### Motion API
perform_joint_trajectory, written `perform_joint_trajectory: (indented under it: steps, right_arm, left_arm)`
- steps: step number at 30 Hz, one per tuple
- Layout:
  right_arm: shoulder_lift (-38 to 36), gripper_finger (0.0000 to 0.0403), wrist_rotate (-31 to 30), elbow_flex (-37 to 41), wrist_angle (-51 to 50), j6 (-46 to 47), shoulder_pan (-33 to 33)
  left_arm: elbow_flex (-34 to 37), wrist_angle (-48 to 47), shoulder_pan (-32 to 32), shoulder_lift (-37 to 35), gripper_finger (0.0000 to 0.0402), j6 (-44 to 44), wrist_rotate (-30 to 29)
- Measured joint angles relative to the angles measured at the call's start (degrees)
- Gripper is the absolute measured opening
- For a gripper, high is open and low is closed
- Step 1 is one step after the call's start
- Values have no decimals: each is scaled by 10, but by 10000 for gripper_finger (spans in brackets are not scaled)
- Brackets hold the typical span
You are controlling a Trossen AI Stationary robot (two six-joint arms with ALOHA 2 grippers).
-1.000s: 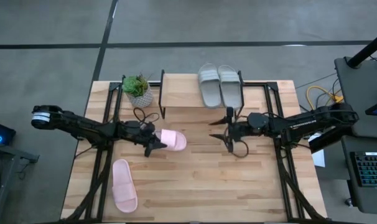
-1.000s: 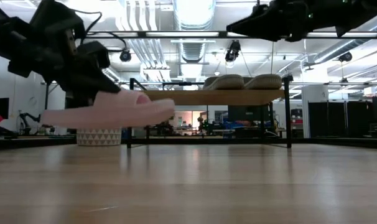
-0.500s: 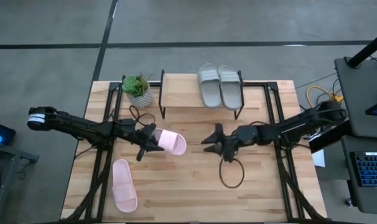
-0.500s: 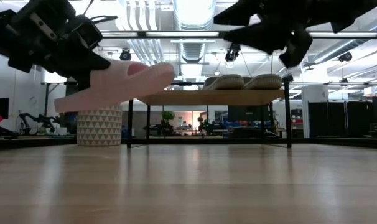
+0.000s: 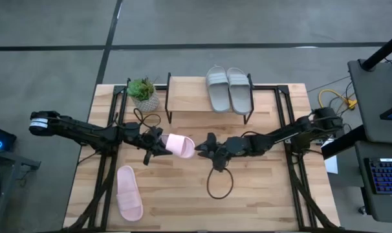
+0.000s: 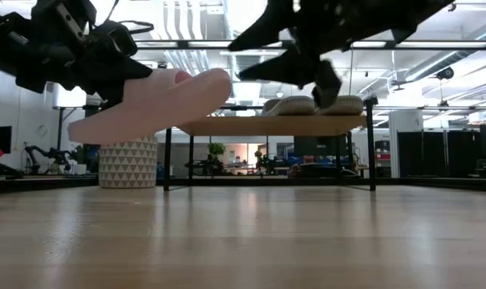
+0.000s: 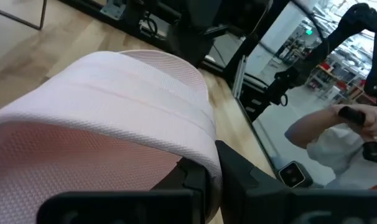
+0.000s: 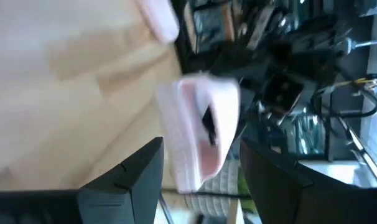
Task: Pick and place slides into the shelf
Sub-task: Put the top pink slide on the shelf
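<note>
While a second pink slide (image 5: pixel 129 193) lies flat on the near-left table (image 5: pixel 261 194), the left gripper (image 5: pixel 156 146) holds the other pink slide (image 5: pixel 180 145) clamped at one end, off the board, its long axis running left–right with the free end toward the right gripper (image 5: pixel 204 147). That gripper's jaws are spread, just beside the free end, facing it. Farther back, the grey-green pair (image 5: pixel 228 88) sits on the shelf (image 5: pixel 186 96).

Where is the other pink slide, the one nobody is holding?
In the high view, the loose pink slide lies on the table's front-left part, below the left gripper.
</note>
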State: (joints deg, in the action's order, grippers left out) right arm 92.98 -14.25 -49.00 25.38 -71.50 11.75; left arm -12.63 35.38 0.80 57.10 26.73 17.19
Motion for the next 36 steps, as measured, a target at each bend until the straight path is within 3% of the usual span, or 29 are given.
perform_joint_trajectory:
  steps: [5,13,36]
  right_arm:
    - [32,201,-54,-34,-24,-14,4]
    - [55,201,-53,-78,-81,-12,7]
    - [54,201,-3,-97,-71,-10,3]
  left_arm:
    - [0,9,0,-8,0,26,2]
    - [0,26,0,-7,0,32,1]
    - [0,55,0,4,0,60,-5]
